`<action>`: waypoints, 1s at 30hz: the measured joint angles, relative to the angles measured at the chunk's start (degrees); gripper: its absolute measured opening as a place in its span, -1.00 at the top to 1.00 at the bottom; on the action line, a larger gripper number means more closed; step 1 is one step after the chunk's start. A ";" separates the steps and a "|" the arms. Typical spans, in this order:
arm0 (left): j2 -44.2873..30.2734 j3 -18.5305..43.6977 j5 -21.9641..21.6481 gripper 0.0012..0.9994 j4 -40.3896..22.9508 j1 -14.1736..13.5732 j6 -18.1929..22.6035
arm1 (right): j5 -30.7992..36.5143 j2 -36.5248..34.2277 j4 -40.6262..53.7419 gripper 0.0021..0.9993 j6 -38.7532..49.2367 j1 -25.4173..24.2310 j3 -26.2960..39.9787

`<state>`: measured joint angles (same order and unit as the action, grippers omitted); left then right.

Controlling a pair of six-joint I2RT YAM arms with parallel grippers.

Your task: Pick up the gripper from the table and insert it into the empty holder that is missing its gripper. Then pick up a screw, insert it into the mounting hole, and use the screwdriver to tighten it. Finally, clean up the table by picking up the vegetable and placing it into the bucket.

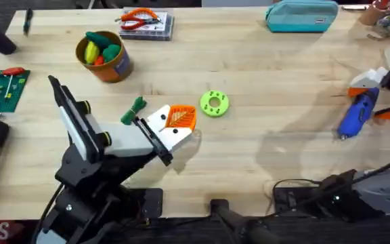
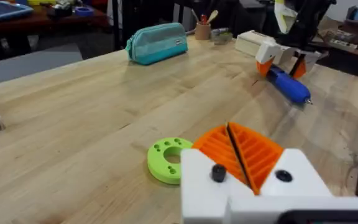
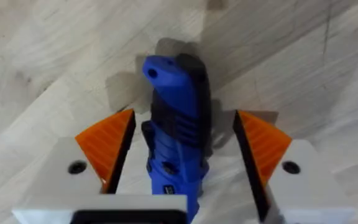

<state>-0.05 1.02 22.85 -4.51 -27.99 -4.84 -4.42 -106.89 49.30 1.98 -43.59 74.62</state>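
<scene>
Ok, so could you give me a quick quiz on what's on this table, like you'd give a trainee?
1. True or false: the vegetable lies on the table, outside the bucket.
2. Which arm's fingers sit either side of the screwdriver? A. left B. right C. neither
3. Fill in: the ring beside the left gripper is coloured ____.

Key: 1. False. 2. B, the right gripper, open around it. 3. Green.
</scene>
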 joint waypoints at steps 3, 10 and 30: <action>0.00 0.00 0.02 0.98 0.00 0.00 0.00 | 2.91 0.00 0.26 -0.94 0.05 1.51 -0.93; 0.02 0.00 0.00 0.98 0.00 0.00 0.00 | 5.48 0.02 0.81 -0.94 0.90 3.52 -1.34; 0.02 0.00 0.02 0.98 0.00 0.00 0.00 | 5.40 0.00 0.42 0.77 0.66 3.30 -1.57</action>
<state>-0.03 1.02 22.87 -4.51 -27.99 -4.84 0.98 -106.89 49.71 2.64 -40.29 73.05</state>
